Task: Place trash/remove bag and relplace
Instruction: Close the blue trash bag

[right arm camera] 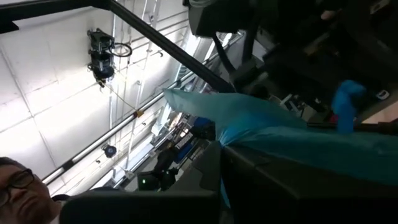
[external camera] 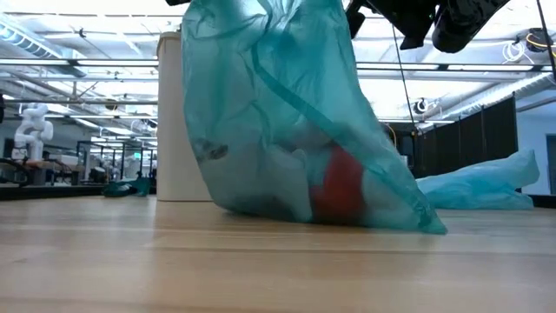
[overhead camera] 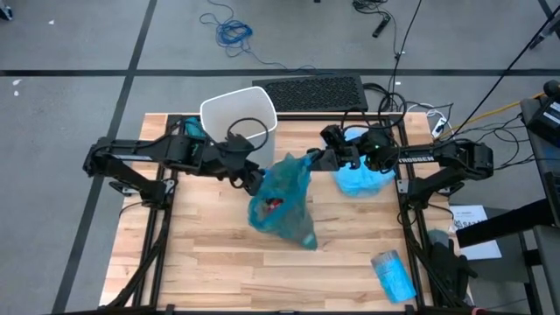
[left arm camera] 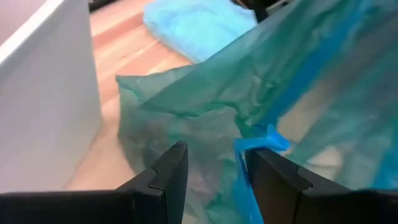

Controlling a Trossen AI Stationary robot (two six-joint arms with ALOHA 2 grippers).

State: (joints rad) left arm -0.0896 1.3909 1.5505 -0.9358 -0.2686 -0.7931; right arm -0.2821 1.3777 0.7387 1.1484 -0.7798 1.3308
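Observation:
A teal see-through trash bag [overhead camera: 282, 203] stands mid-table with its bottom on the wood [external camera: 287, 213]; trash shows inside it, among it something red [external camera: 339, 187]. Its top is gathered at my right gripper [overhead camera: 313, 160], which is shut on it. My left gripper [overhead camera: 252, 181] stands open at the bag's left side, and in the left wrist view the bag's film and its blue drawstring [left arm camera: 261, 142] lie between the fingers [left arm camera: 214, 168]. The white bin [overhead camera: 238, 122] stands empty behind the left gripper. My left gripper has bag film and the blue drawstring between its open fingers [left arm camera: 268, 177]; I cannot tell whether either finger touches them. My right gripper pinches the bag's gathered top [right arm camera: 249, 132] between its two fingers, coming from the table's right side and tipped a little upward. The bag hangs down from the hold, its film drawn up in folds, its bottom on the table.
A heap of pale blue bags [overhead camera: 363, 179] lies right of the held bag. A blue roll [overhead camera: 394, 276] lies at the near right corner. A keyboard [overhead camera: 311, 92] sits at the far edge. A person shows at the edge of the right wrist view [right arm camera: 15, 186].

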